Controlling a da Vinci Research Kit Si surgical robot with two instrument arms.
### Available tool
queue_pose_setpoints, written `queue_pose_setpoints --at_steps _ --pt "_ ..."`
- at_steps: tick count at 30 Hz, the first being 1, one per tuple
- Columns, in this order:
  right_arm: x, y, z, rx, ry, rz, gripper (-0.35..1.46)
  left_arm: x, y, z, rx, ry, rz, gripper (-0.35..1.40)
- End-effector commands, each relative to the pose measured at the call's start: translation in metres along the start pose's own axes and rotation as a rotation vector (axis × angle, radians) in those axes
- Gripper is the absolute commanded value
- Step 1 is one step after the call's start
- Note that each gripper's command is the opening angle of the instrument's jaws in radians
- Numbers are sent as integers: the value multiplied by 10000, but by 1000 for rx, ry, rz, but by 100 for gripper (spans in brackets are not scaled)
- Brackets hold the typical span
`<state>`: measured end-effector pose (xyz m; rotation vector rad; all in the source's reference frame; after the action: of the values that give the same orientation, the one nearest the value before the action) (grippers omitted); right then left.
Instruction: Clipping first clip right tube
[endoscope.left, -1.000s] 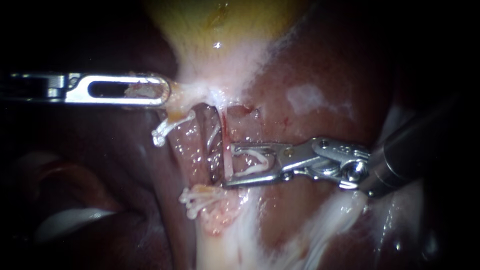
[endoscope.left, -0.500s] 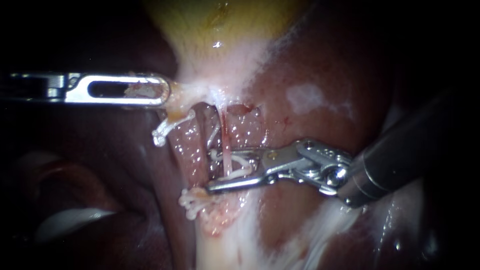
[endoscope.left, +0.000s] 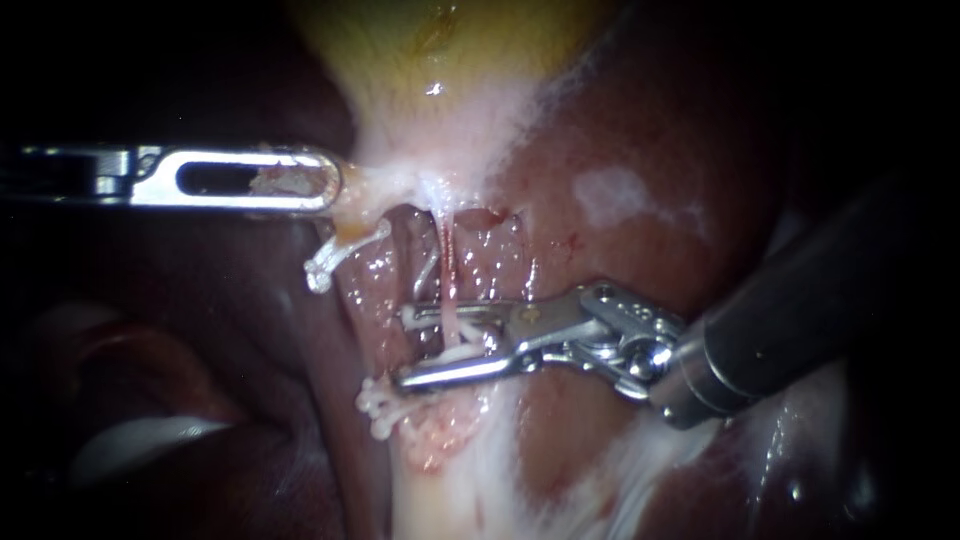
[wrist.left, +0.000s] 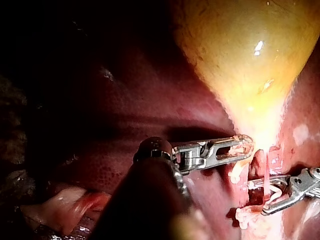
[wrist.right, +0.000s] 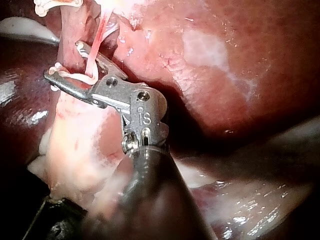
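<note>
Below the gallbladder (endoscope.left: 440, 60) neck, endoscope view: found the right instrument (endoscope.left: 405, 347) reaching in across the liver (endoscope.left: 620, 140), with its jaws not together and both bearing on a white clip (endoscope.left: 465, 348) seated between them. Traced the right tube (endoscope.left: 447, 265), a thin pink strand, down from the neck and in between those jaws, inside the legs of the clip. Noted the left instrument (endoscope.left: 325, 182) clamped on pale tissue at the gallbladder neck, apparently holding it taut. Logged two more white clips nearby: an upper clip (endoscope.left: 325, 262) just under the left jaws and a lower clip (endoscope.left: 385, 400) just beneath the right instrument's lower jaw.

Left wrist view: confirmed the left jaws closed on the neck tissue. Saw the right instrument ahead of them, with the pink strand crossing its jaws.

Right wrist view: saw the strand entering deep between the jaws, with white clip legs on either side. The legs had not met.

Judged placement still under way and closure not begun, with no latch seen. Reckoned as remaining: the rest of the placement, the full squeeze, the release and the withdrawal.
</note>
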<state>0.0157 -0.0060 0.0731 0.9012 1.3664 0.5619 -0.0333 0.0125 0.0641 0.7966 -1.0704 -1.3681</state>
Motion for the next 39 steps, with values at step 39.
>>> queue_pose_setpoints --at_steps 39 --pt "-2 -25 8 124 4 52 21 0 1 1 0 0 0 -35"
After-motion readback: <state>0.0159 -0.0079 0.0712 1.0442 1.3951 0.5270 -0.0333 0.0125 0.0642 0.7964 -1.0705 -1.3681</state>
